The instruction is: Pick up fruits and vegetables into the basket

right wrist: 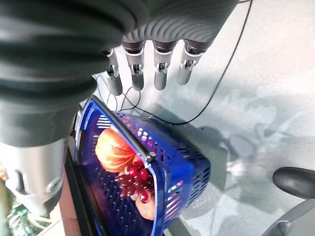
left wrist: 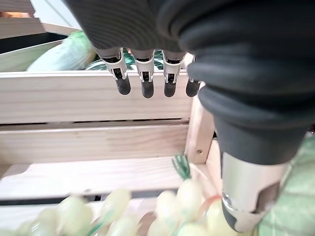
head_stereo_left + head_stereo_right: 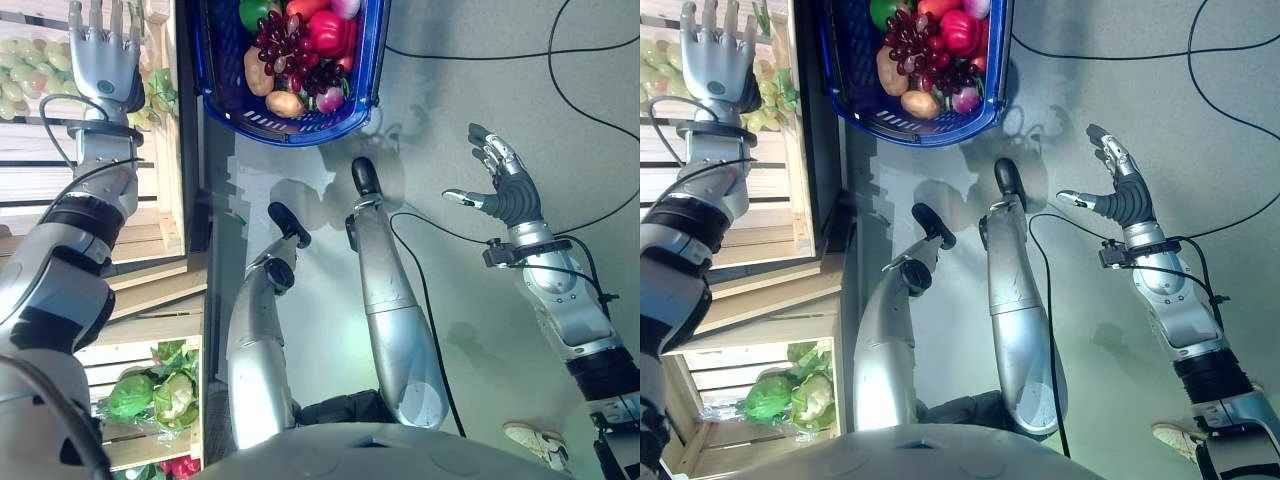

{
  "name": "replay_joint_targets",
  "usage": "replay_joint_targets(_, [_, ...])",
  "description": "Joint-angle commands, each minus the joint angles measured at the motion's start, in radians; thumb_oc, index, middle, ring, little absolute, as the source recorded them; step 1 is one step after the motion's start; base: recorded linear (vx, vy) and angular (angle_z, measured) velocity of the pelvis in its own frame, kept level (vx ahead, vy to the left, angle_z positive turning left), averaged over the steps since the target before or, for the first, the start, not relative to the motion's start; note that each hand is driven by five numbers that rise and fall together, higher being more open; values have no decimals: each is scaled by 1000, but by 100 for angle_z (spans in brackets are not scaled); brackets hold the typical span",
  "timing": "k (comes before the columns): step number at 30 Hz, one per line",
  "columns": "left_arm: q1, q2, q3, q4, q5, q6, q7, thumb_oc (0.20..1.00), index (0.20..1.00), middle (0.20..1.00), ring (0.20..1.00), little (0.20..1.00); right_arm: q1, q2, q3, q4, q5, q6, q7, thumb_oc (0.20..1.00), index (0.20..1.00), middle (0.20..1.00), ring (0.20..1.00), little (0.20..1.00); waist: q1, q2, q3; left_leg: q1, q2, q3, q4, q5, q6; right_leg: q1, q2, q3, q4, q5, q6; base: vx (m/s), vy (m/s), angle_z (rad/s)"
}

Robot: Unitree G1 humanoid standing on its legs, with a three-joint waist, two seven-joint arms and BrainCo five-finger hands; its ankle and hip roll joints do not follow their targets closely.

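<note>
Left hand (image 3: 103, 55) open, fingers straight, held palm-down over the pale wooden slatted crate (image 3: 165, 160) holding a bunch of pale green grapes (image 3: 25, 75). Not touching the grapes as far as the wrist view shows; its fingertips (image 2: 146, 88) sit in front of the crate's wooden slats, grapes below them.

Right hand (image 3: 505, 185) open too, fingers and thumb spread, empty, above the grey floor (image 3: 480, 80) and well apart from the basket.

Blue plastic mesh basket (image 3: 215, 75) sits on the floor just beside the crate. Inside: dark red grape bunch (image 3: 285, 45), red bell pepper (image 3: 327, 32), green pepper (image 3: 255, 12), brown potato (image 3: 258, 72), a second brownish potato (image 3: 285, 103), small purple-white round vegetable (image 3: 330, 98).

Lower wooden crate (image 3: 140, 352) near the robot holds a green cabbage (image 3: 130, 397) and a cauliflower with green leaves (image 3: 178, 395), with something red (image 3: 180, 466) next to them.
</note>
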Motion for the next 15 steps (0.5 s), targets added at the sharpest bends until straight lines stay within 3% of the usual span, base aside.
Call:
replay_joint_targets(1, [13, 23, 19, 83, -42, 47, -16, 1000, 1000, 1000, 1000, 1000, -6, -2, 8, -15, 29, -54, -8, 1000, 1000, 1000, 1000, 1000, -60, 39, -45, -44, -39, -6, 90, -113, 37, -17, 66, -31, -25, -4, 32, 0, 0, 0])
replay_joint_targets(8, [20, -13, 12, 114, -138, 105, -154, 1000, 1000, 1000, 1000, 1000, -25, 22, 6, -3, 48, -50, 8, 1000, 1000, 1000, 1000, 1000, -54, 31, -45, -63, -40, -12, 82, -108, 34, -31, 69, -33, -38, 3, 37, 0, 0, 0])
replay_joint_targets(15, [61, -30, 14, 186, -143, 163, -240, 1000, 1000, 1000, 1000, 1000, -41, 24, 2, -10, 60, -24, 10, 1000, 1000, 1000, 1000, 1000, -48, 23, -45, -66, -41, -17, 74, -100, 28, -28, 64, -40, -52, 10, 37, 0, 0, 0])
